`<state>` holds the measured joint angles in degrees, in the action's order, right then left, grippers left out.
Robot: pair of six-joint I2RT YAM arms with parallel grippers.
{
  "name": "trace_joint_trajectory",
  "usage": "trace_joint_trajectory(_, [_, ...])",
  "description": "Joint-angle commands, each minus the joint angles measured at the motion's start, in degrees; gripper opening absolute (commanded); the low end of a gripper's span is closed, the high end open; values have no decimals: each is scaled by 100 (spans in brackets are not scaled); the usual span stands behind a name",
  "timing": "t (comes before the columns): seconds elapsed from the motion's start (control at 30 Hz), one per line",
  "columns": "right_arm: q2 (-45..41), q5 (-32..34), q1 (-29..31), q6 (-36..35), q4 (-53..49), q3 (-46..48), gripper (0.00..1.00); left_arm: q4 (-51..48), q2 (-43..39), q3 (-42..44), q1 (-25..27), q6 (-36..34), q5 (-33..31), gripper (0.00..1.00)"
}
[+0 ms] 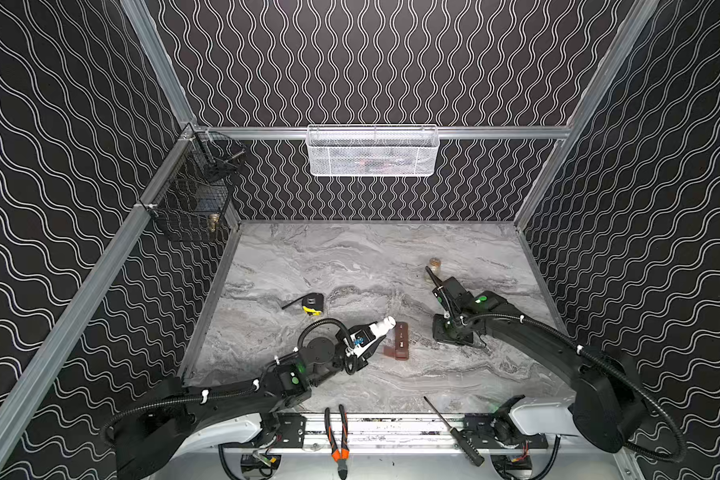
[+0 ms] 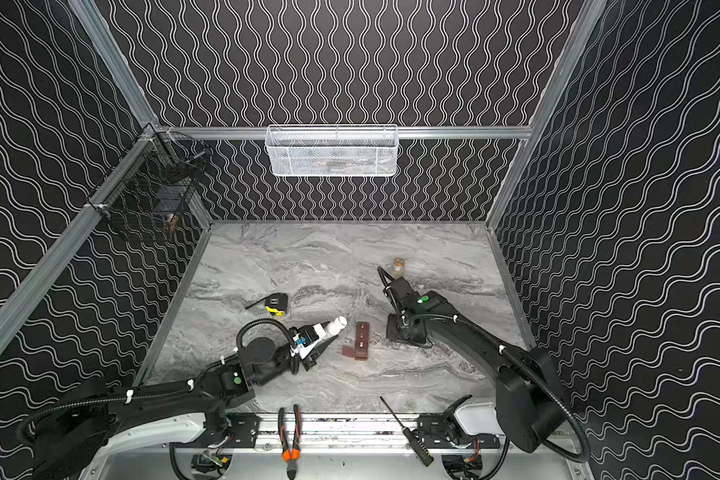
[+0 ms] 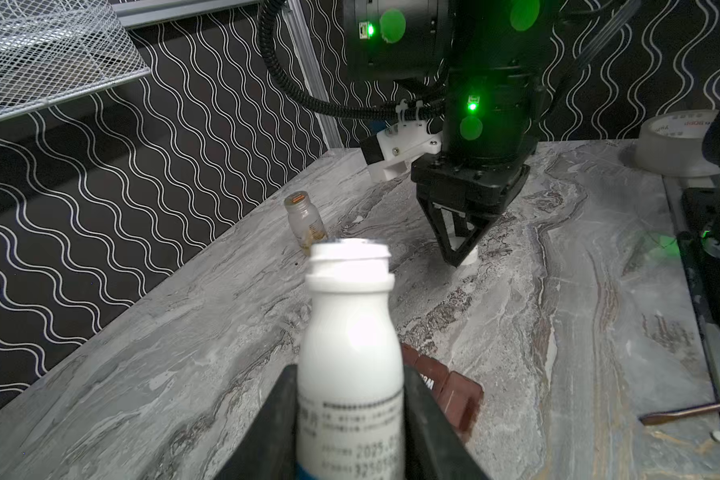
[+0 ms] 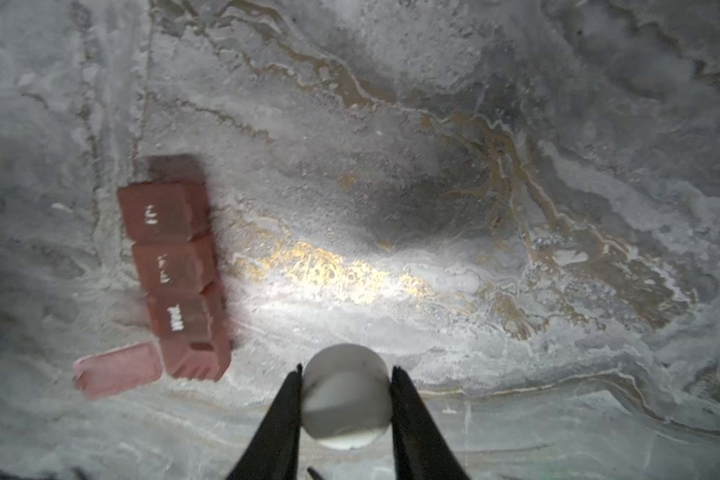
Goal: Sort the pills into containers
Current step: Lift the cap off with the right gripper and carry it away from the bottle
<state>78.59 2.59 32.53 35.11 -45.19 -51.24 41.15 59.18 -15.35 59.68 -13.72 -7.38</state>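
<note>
spill risk: I'm holding the white bottle point(image 3: 350, 332) uncapped and tipped well over. Tipping further could dump many pills at once, scattering them across the worktop point(image 1: 350, 257). I can't see any pills inside.
aim risk: in a top view the bottle mouth is sitting just beside the back end of the containers point(image 1: 399, 341), where the lids are shut. Only the end compartment point(image 4: 196, 353) nearest the front edge is standing open, its lid point(image 4: 117, 370) flipped flat. Pouring from here could bounce pills off closed lids.
nudge risk: the strip is looking light and loose, so the bottle neck brushing it could shove it or snap the open lid down.
slip risk: the bottle is smooth and round, so it could be twisting in my grip while tilting.
cap risk: the cap point(image 4: 346, 399) could roll away if released on its edge.
left pincer point(image 3: 350, 395): narrowly parted, pinching the bottle body, both fingers point(image 3: 425, 415) pressing its sides.
right pincer point(image 4: 346, 368): narrowly parted, pinching the white cap, hanging low over the worktop, right of the strip.
containers: lying mid-worktop, somewhat nearer the front edge, between my two pincers, neither touching them.
</note>
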Motion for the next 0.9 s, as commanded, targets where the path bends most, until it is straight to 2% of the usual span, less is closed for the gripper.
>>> trace_joint_trajectory(0.0, [156,318,-41,199,418,167,32,163,45,48,41,95,-92,0])
trace_joint_trajectory(0.33, [417,417,-309,225,868,614,32,207,175,59,105,159,-137,0])
trace_joint_trajectory(0.87, [618,541,-423,242,1052,800,33,116,68,159,132,212,-203,0])
